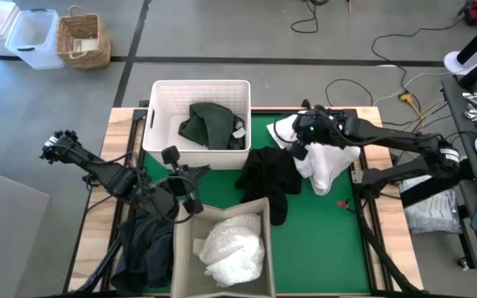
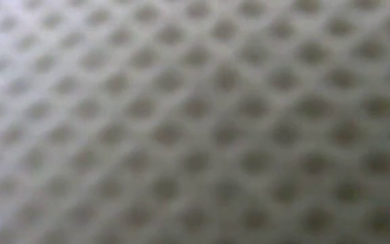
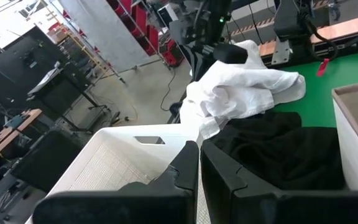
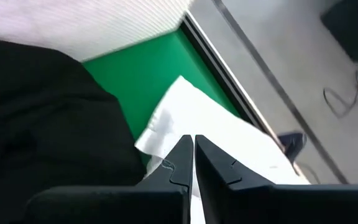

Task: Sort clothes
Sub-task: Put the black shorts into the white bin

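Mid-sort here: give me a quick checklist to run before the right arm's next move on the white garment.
1. Right gripper over the white garment: ok; its fingers are shut, whether on the cloth I cannot tell.
2. Left gripper shut, holding nothing: ok, waiting near the white basket.
3. Dark green garment in the white basket: ok.
4. White clothes in the grey bin: ok.
5. Black garment on the mat, touching the white garment: not ok, may drag along.
6. Low view: not ok, blocked by mesh.
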You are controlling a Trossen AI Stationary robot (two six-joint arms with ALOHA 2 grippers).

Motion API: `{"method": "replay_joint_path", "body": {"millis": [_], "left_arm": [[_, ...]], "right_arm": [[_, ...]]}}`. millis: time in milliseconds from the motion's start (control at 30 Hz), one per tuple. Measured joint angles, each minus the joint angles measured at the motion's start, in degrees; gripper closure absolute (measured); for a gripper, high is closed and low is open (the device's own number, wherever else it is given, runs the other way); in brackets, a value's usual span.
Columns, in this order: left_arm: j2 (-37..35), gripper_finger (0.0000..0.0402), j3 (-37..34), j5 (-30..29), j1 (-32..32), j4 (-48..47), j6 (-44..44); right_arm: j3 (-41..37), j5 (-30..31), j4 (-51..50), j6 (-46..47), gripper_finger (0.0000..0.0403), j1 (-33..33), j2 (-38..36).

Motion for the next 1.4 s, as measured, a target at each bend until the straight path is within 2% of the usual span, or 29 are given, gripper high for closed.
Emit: {"method": "replay_joint_path", "body": {"millis": [267, 467, 600, 700, 833, 967, 1133, 1300, 1400], "left_arm": [[0.0, 0.0401, -0.3, 0.0, 0.3, -0.1, 0.0], [0.0, 0.0401, -0.3, 0.0, 0.3, 0.0, 0.1], [0.0, 0.0401, 0.3, 0.5, 0.0, -1.2, -2.8], [0.0, 0.0401, 2.0, 4.5, -0.1, -3.0, -6.9], [0.0, 0.0401, 4.2, 12.3, -0.2, -8.4, -16.7], [0.0, 0.0401, 5.1, 13.8, -0.2, -14.4, -24.1], [0.0, 0.0401, 5.1, 17.0, -0.2, -17.6, -25.7], [-0.8, 0.0401, 5.1, 28.4, -0.2, -17.7, -25.8], [-1.8, 0.0401, 7.1, 27.9, -0.2, -20.7, -26.5]], "right_arm": [[-2.9, 0.0, 0.0, 2.7, 0.0393, -4.5, 0.0], [-3.2, 0.0, 0.9, 2.3, 0.0391, -5.0, 0.0], [-3.2, -1.2, 1.4, 1.1, 0.0390, -5.0, 0.0], [-3.1, -3.9, 3.3, -0.2, 0.0390, -5.0, 0.0], [-3.2, -8.3, 5.8, -2.5, 0.0390, -4.9, 0.0], [-3.2, -10.4, 7.0, -4.6, 0.0390, -4.9, 0.0], [-3.2, -10.8, 7.0, -5.3, 0.0390, -4.9, 0.0], [-3.1, -12.5, 7.1, -7.0, 0.0390, -4.9, -0.1], [-2.5, -12.5, 7.5, -7.0, 0.0390, -4.9, -0.1]]}}
